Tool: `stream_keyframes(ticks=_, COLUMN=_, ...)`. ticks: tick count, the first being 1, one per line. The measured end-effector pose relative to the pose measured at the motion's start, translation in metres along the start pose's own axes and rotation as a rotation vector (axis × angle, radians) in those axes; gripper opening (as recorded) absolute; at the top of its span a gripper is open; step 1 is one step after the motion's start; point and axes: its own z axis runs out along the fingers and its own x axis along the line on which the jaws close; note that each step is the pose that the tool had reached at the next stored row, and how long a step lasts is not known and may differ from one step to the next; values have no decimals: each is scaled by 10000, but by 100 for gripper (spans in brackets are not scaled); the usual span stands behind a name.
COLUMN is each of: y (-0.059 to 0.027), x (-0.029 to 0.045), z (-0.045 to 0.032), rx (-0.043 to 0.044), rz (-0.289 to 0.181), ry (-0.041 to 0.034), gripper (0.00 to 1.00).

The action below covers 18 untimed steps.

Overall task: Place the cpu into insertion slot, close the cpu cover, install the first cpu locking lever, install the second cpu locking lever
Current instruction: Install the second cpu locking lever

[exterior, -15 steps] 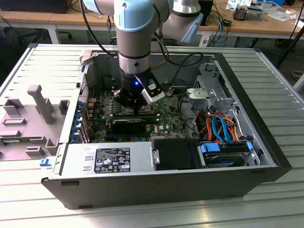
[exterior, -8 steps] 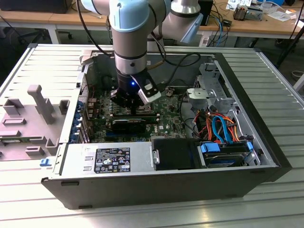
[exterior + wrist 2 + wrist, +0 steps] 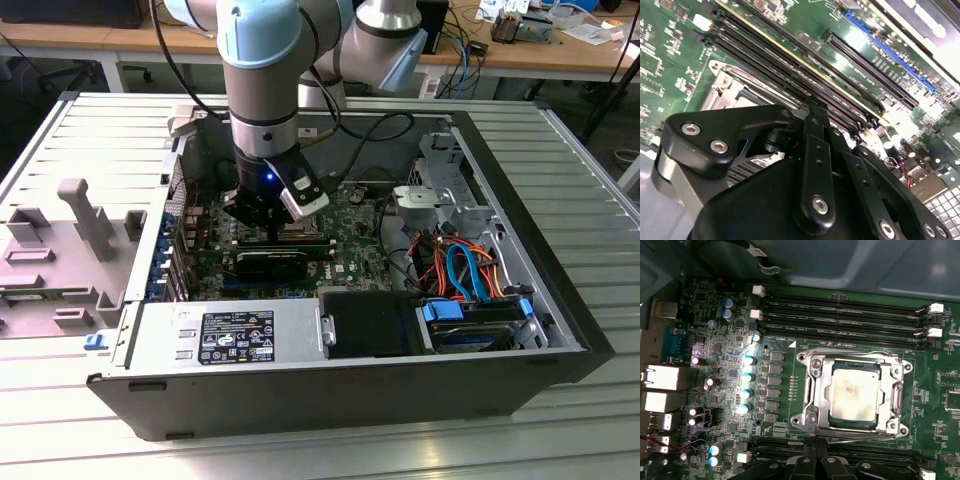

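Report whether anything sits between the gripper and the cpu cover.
Nothing visible does. In the first wrist view the gripper is just beside the cpu cover, which lies flat over the cpu, with bare board edge between them.

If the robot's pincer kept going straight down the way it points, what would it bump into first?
Probably the long black memory slots on the green circuit board, right beside the silver metal cpu cover. The pincer hangs just above them, though depth is hard to judge.
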Motion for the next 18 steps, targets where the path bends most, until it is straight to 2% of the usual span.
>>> stream_keyframes(ticks=4, y=9, x=91, z=7, rx=-20, rz=-56, ry=1, gripper=11)
stream_keyframes(ticks=6, y=9, x=93, z=9, rx=-113, rz=-76, ry=-9, gripper=11)
stream_keyframes(ticks=7, y=9, x=94, z=10, rx=-193, rz=-88, ry=-18, gripper=11)
stream_keyframes(ticks=8, y=9, x=97, z=9, rx=-410, rz=-104, ry=-40, gripper=11)
stream_keyframes(ticks=9, y=10, x=101, z=11, rx=-538, rz=-111, ry=-53, gripper=11)
stream_keyframes(ticks=10, y=10, x=105, z=12, rx=-606, rz=-115, ry=-59, gripper=11)
stream_keyframes(ticks=12, y=3, x=116, z=17, rx=-830, rz=-128, ry=-81, gripper=11)
stream_keyframes(ticks=15, y=-21, x=129, z=22, rx=-984, rz=-137, ry=-97, gripper=11)
stream_keyframes(ticks=18, y=-54, x=133, z=22, rx=-990, rz=-144, ry=-96, gripper=11)
